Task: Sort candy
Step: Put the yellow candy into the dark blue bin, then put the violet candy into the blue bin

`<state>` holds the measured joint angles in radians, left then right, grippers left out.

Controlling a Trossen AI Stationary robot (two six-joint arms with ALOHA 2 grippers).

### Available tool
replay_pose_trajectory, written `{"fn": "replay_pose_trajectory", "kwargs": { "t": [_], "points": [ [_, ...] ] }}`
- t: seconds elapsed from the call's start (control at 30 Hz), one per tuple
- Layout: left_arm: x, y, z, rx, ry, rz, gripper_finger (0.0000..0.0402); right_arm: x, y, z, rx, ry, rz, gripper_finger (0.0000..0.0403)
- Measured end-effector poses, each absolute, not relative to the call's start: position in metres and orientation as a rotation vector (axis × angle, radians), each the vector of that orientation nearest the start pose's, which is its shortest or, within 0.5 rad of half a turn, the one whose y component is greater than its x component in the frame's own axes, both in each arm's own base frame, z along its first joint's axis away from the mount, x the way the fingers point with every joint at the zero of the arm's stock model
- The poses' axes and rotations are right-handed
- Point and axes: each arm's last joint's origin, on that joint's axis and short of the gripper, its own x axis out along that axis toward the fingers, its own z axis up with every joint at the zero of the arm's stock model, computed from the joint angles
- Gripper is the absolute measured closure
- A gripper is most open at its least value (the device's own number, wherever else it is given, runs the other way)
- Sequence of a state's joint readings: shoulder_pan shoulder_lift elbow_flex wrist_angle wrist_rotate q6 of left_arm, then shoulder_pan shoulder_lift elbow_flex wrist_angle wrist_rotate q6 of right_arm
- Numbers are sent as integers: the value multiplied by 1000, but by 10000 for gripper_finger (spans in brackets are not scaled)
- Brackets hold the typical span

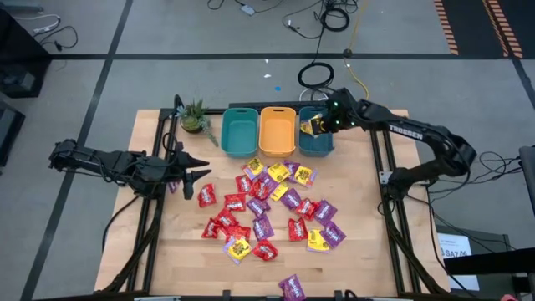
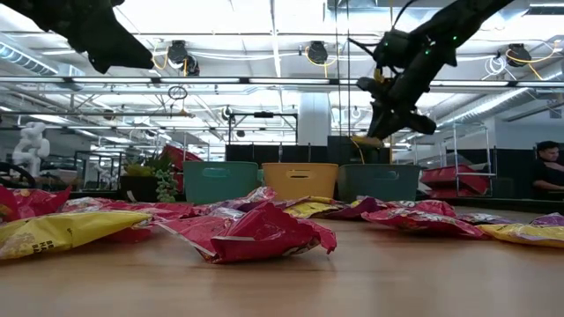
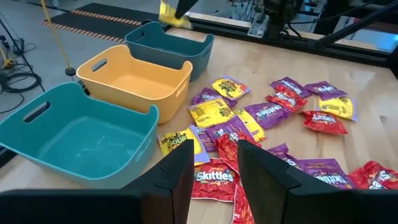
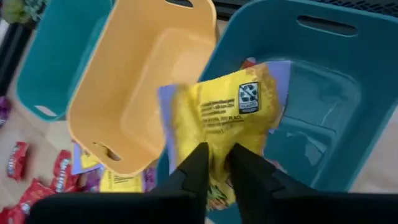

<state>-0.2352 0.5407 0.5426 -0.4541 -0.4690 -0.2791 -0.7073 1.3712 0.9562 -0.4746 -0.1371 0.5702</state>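
Observation:
Several red, purple and yellow candy packets (image 1: 267, 209) lie flat in a loose pile on the wooden table, in front of three bins in a row: teal (image 1: 240, 134), orange (image 1: 277, 131) and teal (image 1: 324, 146). My right gripper (image 1: 316, 127) hangs over the right teal bin (image 4: 323, 106), near its rim beside the orange bin (image 4: 143, 93), shut on a yellow packet (image 4: 230, 118). My left gripper (image 1: 199, 169) is open and hovers at the left edge of the pile, above bare wood. My right gripper (image 4: 219, 168) pinches the yellow packet by one end (image 4: 217, 149) between its two fingers. The fingers come from above, slanting down. The packet is lifted clear and hangs below them over the teal bin's opening (image 2: 370, 139).
A small potted plant (image 1: 194, 117) stands left of the bins at the far left corner. One purple packet (image 1: 292, 287) lies alone by the near edge. Bare wood shows left of the pile and along the near side. A person (image 2: 551, 167) sits beyond the table.

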Motion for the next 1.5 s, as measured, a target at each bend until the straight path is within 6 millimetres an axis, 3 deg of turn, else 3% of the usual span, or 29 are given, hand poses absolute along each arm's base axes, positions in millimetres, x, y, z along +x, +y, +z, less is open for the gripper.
{"fn": "replay_pose_trajectory", "kwargs": {
  "t": [0.3,0.47,0.8,1.1,1.5],
  "points": [
    [122,-16,259,-118,389,287,269,207,-181,246,868,651,-774,220],
    [123,-16,259,-113,384,292,269,199,-174,257,864,634,-766,185],
    [127,-17,270,-160,274,283,269,173,-146,285,946,593,-770,195],
    [128,-18,270,-169,270,246,269,154,-96,296,1024,674,-877,215],
    [127,-18,270,-96,282,226,269,163,-39,303,1079,630,-844,218]
  ]
}}
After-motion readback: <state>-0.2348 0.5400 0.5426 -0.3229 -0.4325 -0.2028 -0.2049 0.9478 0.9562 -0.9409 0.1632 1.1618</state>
